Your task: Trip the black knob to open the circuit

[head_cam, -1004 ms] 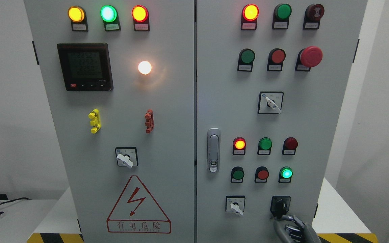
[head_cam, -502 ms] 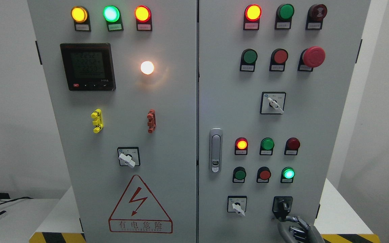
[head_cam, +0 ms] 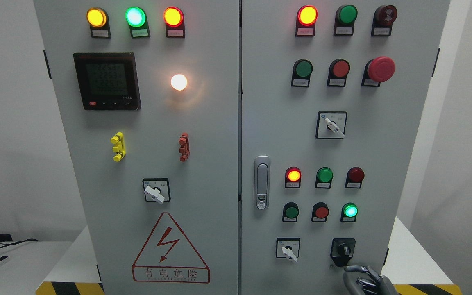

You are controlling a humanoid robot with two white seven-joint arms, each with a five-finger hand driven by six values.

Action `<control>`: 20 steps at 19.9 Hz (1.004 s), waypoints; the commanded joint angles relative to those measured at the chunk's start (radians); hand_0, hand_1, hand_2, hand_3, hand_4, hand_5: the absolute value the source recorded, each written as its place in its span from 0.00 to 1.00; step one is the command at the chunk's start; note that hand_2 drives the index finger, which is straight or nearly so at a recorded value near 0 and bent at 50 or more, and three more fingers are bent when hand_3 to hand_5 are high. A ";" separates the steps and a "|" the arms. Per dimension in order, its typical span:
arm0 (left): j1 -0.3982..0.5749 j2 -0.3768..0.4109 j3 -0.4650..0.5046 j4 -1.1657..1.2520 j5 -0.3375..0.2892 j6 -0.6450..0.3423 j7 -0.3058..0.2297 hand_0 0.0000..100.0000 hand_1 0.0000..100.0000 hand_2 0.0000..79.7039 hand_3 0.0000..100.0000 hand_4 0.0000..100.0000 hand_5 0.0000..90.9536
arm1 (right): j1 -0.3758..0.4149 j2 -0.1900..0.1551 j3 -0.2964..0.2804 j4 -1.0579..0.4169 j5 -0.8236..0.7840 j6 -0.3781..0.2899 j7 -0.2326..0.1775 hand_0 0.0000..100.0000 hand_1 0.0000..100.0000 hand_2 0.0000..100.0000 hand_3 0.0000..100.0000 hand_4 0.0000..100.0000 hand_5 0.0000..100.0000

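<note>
The black rotary knob (head_cam: 343, 250) sits at the lower right of your grey metal cabinet (head_cam: 219, 143). Your right hand (head_cam: 365, 279) hovers just below it, fingers curled, gripping nothing (the red warning triangle (head_cam: 170, 249) reads 有电危险).

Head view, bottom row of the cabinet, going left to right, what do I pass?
Warning triangle → white-handled selector switch → black knob → right hand, just below and right of the knob, not on it.
</note>
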 commanded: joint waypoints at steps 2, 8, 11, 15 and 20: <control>0.000 0.000 0.000 0.000 -0.031 0.001 0.001 0.12 0.39 0.00 0.00 0.00 0.00 | 0.057 -0.003 -0.081 -0.060 -0.008 0.000 0.006 0.59 0.53 0.45 1.00 0.92 0.87; 0.000 0.000 0.000 0.000 -0.031 0.001 0.001 0.12 0.39 0.00 0.00 0.00 0.00 | 0.117 0.003 -0.138 -0.115 -0.045 0.000 0.041 0.24 0.17 0.37 0.57 0.48 0.46; 0.000 -0.001 0.000 0.000 -0.031 0.001 0.001 0.12 0.39 0.00 0.00 0.00 0.00 | 0.143 -0.006 -0.161 -0.148 -0.106 0.007 0.043 0.06 0.07 0.29 0.44 0.35 0.35; 0.000 0.000 0.000 0.000 -0.031 0.001 0.001 0.12 0.39 0.00 0.00 0.00 0.00 | 0.198 -0.009 -0.187 -0.186 -0.111 0.006 0.084 0.00 0.04 0.25 0.39 0.31 0.30; 0.000 0.000 0.000 -0.001 -0.031 0.001 0.001 0.12 0.39 0.00 0.00 0.00 0.00 | 0.247 -0.008 -0.225 -0.209 -0.123 0.000 0.100 0.00 0.02 0.23 0.38 0.30 0.29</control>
